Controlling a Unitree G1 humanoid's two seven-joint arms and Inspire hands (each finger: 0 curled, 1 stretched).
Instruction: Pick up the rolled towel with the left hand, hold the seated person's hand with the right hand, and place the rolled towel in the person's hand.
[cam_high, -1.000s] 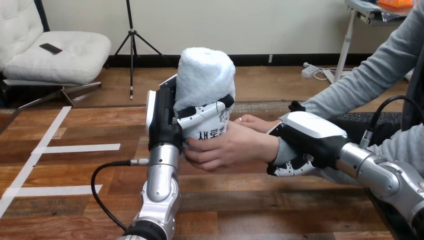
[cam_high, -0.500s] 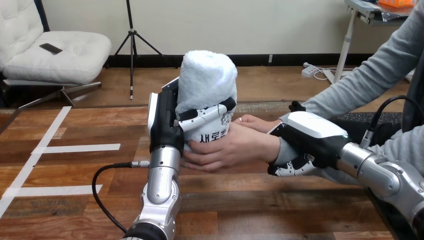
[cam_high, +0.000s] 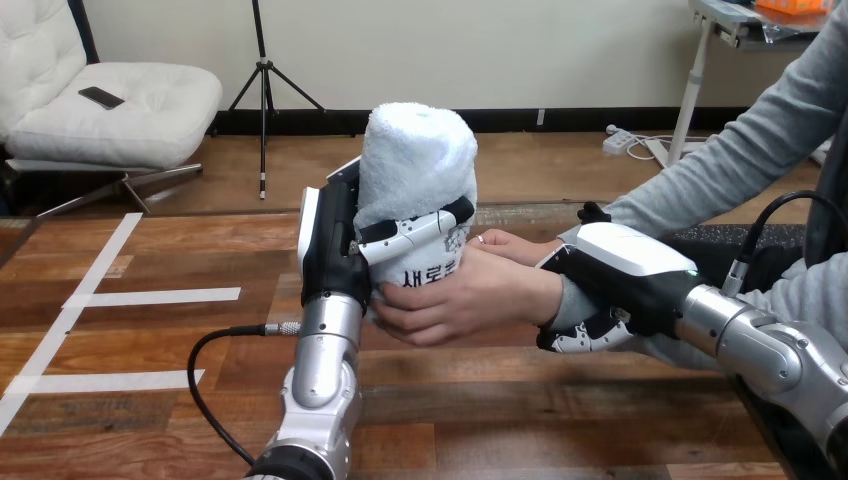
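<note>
A white rolled towel (cam_high: 417, 170) stands upright above the table's middle. My left hand (cam_high: 340, 245) is shut on its lower half, a finger wrapped across its front. The person's hand (cam_high: 470, 297) reaches in from the right and cups the towel's bottom, its fingers curled under and against it. My right hand (cam_high: 610, 275) is shut on the person's wrist, its white back on top and its fingers curled underneath. A second hand of the person (cam_high: 510, 245) rests behind, near the towel.
The wooden table (cam_high: 150, 340) carries white tape strips (cam_high: 150, 296) at its left. A black cable (cam_high: 200, 370) loops from my left forearm over the table. The person's grey sleeve (cam_high: 740, 150) runs up to the right edge.
The towel and my left hand have barely moved. My right hand has stayed on the wrist.
</note>
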